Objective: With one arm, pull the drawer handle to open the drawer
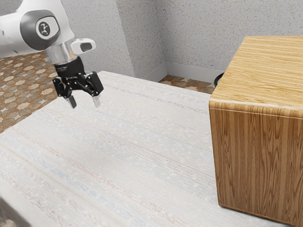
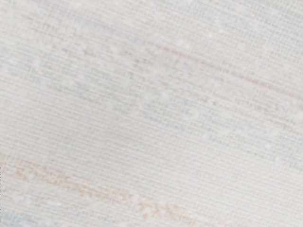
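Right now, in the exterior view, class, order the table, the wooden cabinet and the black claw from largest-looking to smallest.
1. table, covering most of the view.
2. wooden cabinet, cut off at the exterior view's right edge, so its full extent is unseen.
3. claw, by far the smallest.

Counter (image 1: 142, 142): pale top, faint woven streaks in grey and pink. Patterned hexagon-tile floor (image 1: 21, 90) beyond counter's far edge. Speckled grey walls (image 1: 189, 28) behind counter; white baseboard (image 1: 191, 71) along their foot.
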You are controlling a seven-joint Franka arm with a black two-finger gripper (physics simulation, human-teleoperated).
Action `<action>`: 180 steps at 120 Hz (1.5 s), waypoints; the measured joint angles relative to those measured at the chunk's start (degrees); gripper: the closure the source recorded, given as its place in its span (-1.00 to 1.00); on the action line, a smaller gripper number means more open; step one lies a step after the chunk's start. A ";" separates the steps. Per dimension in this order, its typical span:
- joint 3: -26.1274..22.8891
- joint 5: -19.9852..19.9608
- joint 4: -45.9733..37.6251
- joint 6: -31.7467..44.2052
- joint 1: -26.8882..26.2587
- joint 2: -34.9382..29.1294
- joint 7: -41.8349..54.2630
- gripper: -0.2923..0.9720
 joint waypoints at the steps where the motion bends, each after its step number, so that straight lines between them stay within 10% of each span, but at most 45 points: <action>1: 0.00 0.01 0.00 0.05 0.00 0.01 0.19 -0.54; 41: 0.45 -1.23 4.35 0.27 0.21 -5.42 5.77 -0.54; 61: -1.37 -16.52 5.99 -0.40 0.66 -9.85 4.59 -0.54; 105: -13.04 -3.29 6.02 5.06 -9.72 -7.43 -6.43 -0.53; 180: -15.87 -1.62 11.67 15.77 -7.92 1.92 -16.37 -0.54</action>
